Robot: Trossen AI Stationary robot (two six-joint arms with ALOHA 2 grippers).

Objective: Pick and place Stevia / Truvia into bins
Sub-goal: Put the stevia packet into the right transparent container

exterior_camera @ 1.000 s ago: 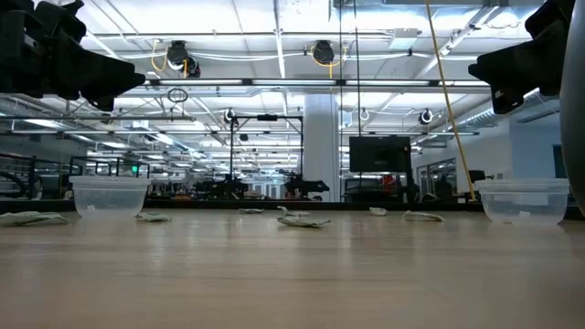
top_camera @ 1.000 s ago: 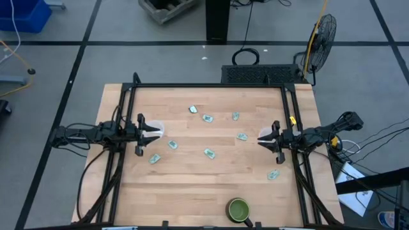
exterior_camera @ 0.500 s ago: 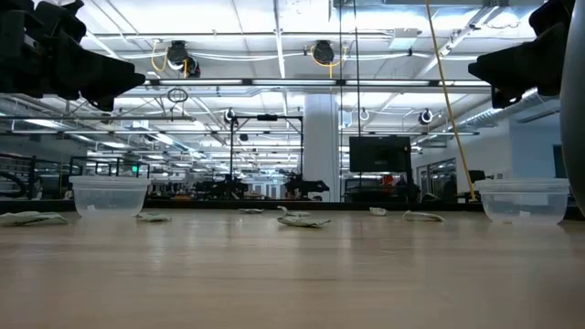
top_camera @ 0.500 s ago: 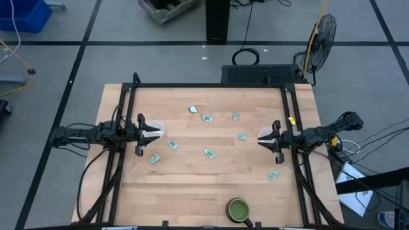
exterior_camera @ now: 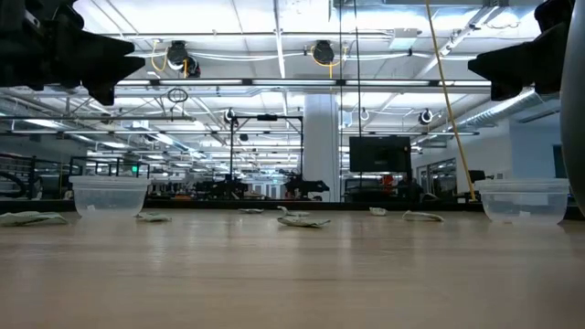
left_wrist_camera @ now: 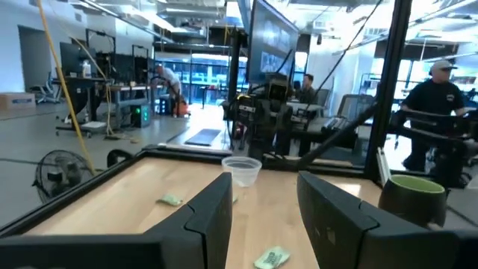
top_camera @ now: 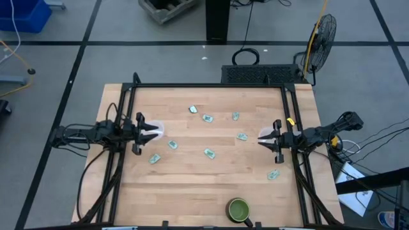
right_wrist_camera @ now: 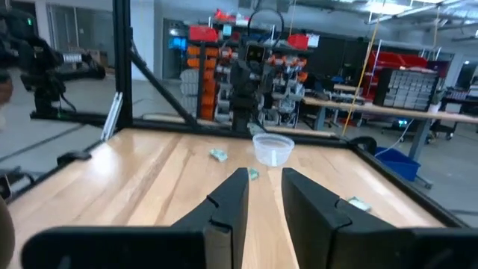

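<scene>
**Both grippers hover open over the table's side edges, holding nothing**

Left gripper (top_camera: pixel 144 133) hangs above the table's left edge with its two fingers spread and nothing between them — the left cup (top_camera: pixel 155 128) sits just under and beside its fingertips. Opposite it, the right gripper (top_camera: pixel 269 140) is poised over the right edge, fingers likewise parted and empty, with the right cup (top_camera: pixel 265 135) close by its tips.

Sweetener sachets lie scattered flat on the wooden table (top_camera: pixel 192 172) between the two arms. Three sit toward the far side: one (top_camera: pixel 193 109), one (top_camera: pixel 208 117) and one (top_camera: pixel 236 115). Nearer the middle are a sachet (top_camera: pixel 242 136), another (top_camera: pixel 209 152) and one (top_camera: pixel 172 145) near the left cup. One more (top_camera: pixel 154 158) lies just beyond the left gripper's near side, and the last (top_camera: pixel 273 174) rests near the right gripper, toward the front edge.

A green dark-rimmed mug (top_camera: pixel 238 209) stands at the front edge — well apart from both cups. In the low view both cups look empty.
</scene>
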